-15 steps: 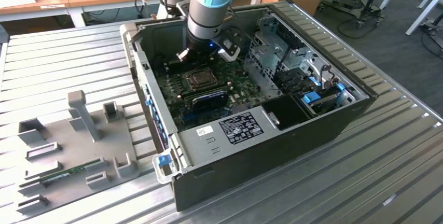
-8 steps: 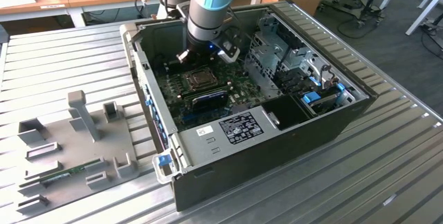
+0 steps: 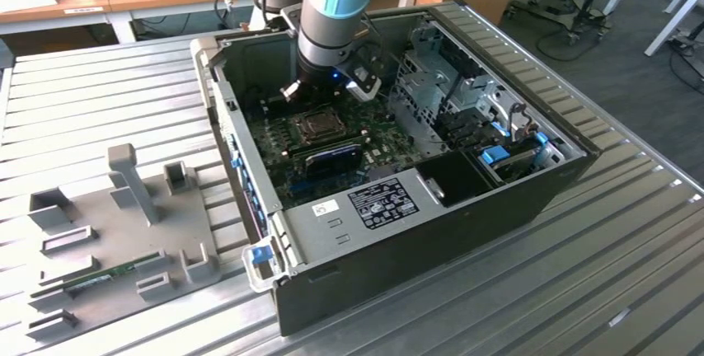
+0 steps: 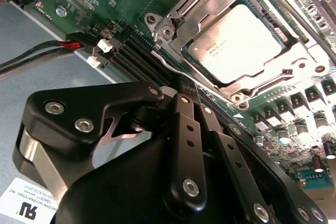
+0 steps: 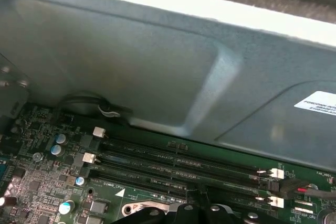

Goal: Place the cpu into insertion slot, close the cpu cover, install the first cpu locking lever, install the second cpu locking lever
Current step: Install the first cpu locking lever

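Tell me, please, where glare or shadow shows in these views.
In the second wrist view, light glares off the pale silver-tan square cpu, while the black gripper sits dark in front; in the first wrist view, the grey metal case wall is softly lit, its rim bright; in the exterior view, the green circuit board lies in the case's shade.

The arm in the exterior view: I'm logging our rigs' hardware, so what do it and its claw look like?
The arm is a round tube, pale blue on its upper joint cover and grey below, with a small blue light near its black wrist. In the second wrist view the claw is glossy black, built of flat linked bars fixed with silver screws.
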Tool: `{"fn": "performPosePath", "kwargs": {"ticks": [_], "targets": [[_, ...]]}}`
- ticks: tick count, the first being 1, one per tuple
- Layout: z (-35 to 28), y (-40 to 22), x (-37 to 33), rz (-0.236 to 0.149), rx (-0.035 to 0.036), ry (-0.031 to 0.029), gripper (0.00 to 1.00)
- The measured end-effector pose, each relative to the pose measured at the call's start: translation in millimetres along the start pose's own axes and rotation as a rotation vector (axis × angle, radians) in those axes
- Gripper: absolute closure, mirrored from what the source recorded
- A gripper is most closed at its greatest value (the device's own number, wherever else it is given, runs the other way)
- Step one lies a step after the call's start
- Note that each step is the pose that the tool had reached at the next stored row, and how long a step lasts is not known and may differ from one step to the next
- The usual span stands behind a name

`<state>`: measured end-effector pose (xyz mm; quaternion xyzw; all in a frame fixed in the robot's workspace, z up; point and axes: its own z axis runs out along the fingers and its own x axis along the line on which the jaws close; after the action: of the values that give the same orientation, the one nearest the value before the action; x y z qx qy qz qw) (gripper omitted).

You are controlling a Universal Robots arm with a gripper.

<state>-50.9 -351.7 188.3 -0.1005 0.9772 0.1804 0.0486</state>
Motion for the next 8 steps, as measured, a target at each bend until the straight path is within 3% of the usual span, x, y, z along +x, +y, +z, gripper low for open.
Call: {"fn": "performPosePath", "kwargs": {"ticks": [8], "targets": [[-0.4, 0.1, -0.1, 0.0, 0.0, 0.0, 0.9]]}}
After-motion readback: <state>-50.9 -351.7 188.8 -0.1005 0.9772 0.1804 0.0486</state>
